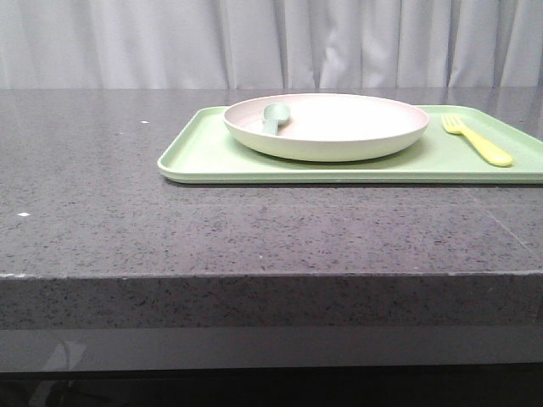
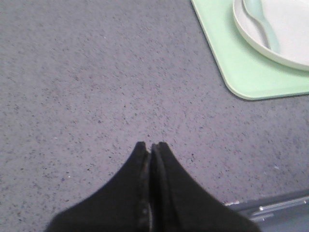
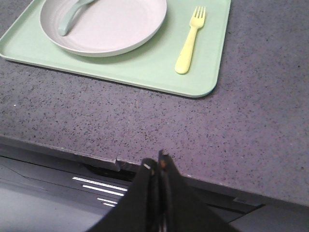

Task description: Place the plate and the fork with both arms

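Tabletop [image 1: 127,212]: one, dark grey speckled stone, front edge visible; pale curtain behind.

Tray [image 1: 212,157]: one, light green, rectangular, rounded corners, low rim. Lies flat on the tabletop, toward my right side in the front view.

Plate [image 1: 339,136]: one, off-white with a pinkish cast, round, shallow, raised rim. Sits on the tray, on its left and middle part.

Spoon [image 1: 273,117]: one, pale teal-green, lying inside the plate at its left side, handle resting inside the rim.

Fork [image 1: 479,142]: one, pale yellow plastic, short tines pointing away from me. Lies flat on the tray just to the right of the plate, not touching it.

My left hand [image 2: 152,145]: one, black fingers pressed together, holding nothing, over bare tabletop near the tray's left front corner.

My right hand [image 3: 157,162]: one, fingers likewise pressed together, holding nothing, above the tabletop's front edge, well apart from the fork.

No writing, brand or label readable on anything.
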Robot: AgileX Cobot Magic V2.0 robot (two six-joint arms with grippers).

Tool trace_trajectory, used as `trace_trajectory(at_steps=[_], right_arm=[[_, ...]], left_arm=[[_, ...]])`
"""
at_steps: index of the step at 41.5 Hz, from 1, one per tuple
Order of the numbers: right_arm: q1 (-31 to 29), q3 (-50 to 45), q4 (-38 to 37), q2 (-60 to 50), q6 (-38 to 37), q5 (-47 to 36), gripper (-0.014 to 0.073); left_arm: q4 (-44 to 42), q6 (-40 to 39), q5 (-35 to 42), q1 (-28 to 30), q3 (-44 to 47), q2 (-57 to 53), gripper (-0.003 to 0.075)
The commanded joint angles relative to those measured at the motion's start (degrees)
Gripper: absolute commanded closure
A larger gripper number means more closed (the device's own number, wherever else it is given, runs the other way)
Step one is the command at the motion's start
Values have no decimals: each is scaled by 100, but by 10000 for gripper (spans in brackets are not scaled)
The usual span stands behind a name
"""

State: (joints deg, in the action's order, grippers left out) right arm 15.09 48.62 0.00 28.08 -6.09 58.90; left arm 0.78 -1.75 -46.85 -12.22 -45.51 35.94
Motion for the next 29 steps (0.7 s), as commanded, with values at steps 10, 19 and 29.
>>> trace_trajectory(at_steps=[10,19,29], right_arm=[[-12,128,-111,24,-17,-372,662],[-12,128,-111,24,-17,-372,662],[-12,128,-111,24,-17,-372,662]], left_arm=[[-78,-71,3026,924,1907,-1813,741],[-78,-71,4355,1230,3554,-2933,741],[-78,-71,5106,1243,4444,-3460,741]])
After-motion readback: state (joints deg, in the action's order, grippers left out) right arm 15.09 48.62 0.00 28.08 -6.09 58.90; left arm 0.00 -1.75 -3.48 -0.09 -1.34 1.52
